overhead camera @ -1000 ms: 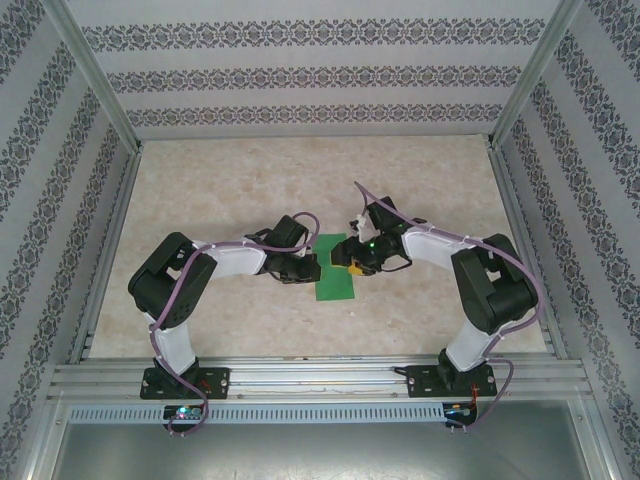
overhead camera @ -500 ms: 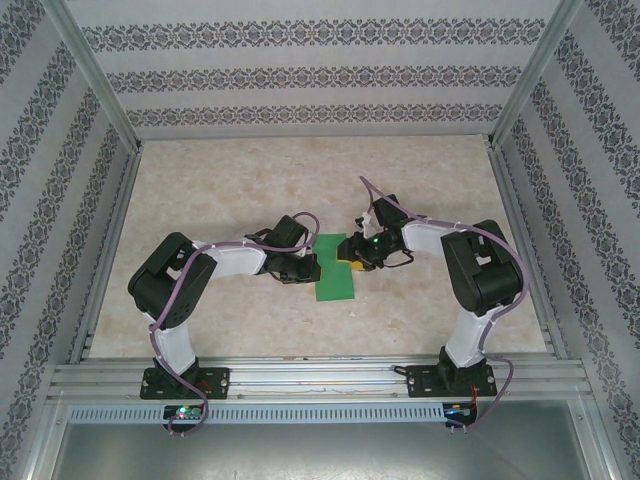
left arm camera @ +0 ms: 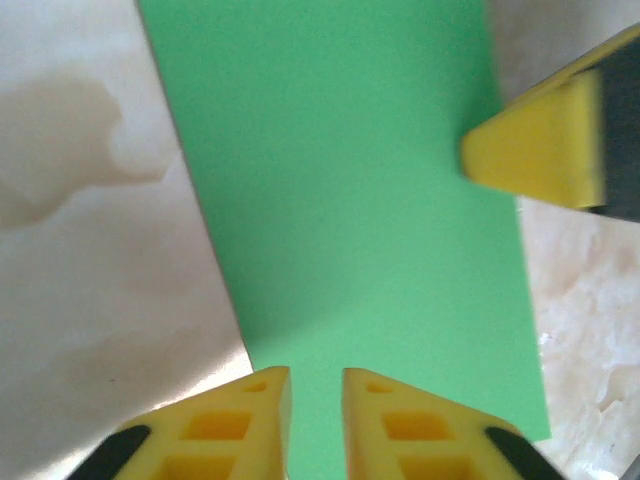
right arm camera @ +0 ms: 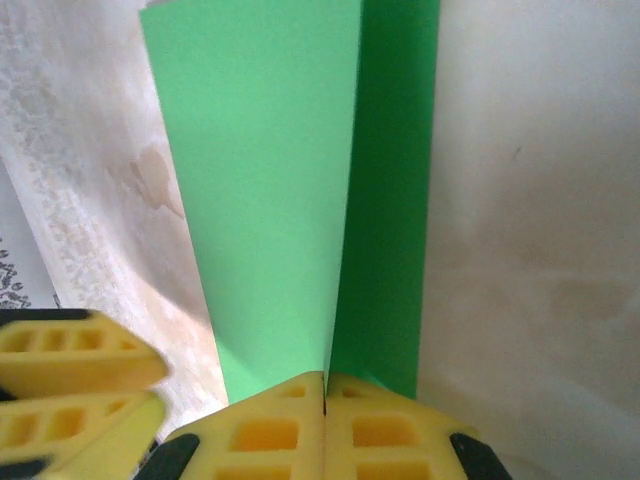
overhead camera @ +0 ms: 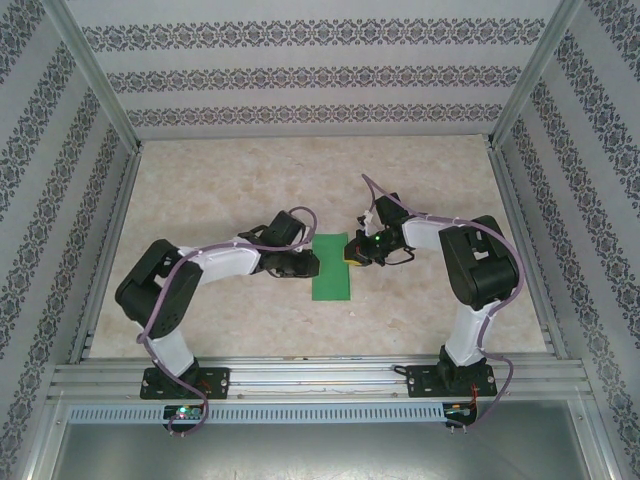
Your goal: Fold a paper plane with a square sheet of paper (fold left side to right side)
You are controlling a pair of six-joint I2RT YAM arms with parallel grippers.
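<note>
Pinching shut, our right fingers [right arm camera: 265, 430] meet tip to tip. The free edge of the upper layer of the thin, bright green square sheet of paper [right arm camera: 260, 180] runs straight into the seam between them, so we judge that they grip that edge. Just ahead of them, the lighter upper layer looks slightly raised over a darker strip beside it. Our left fingers [left arm camera: 240, 420] stand narrowly parted over the opposite edge of the sheet, with green showing in the gap, and they seem to hold nothing. The sheet is doubled into a narrow rectangle and lies between the two sets of fingers on the pale marbled tabletop [overhead camera: 300, 180].

We take the step in hand to be settling the left-to-right fold. To do it well, we should lower the raised layer until its edge sits exactly on the edge beneath, and only then let go. The left fingers would do best to press flat on the folded side and run along it, so the crease sets sharp. Thin paper is likely to slide on this smooth surface, so one set of fingers should pin it while the other moves.
</note>
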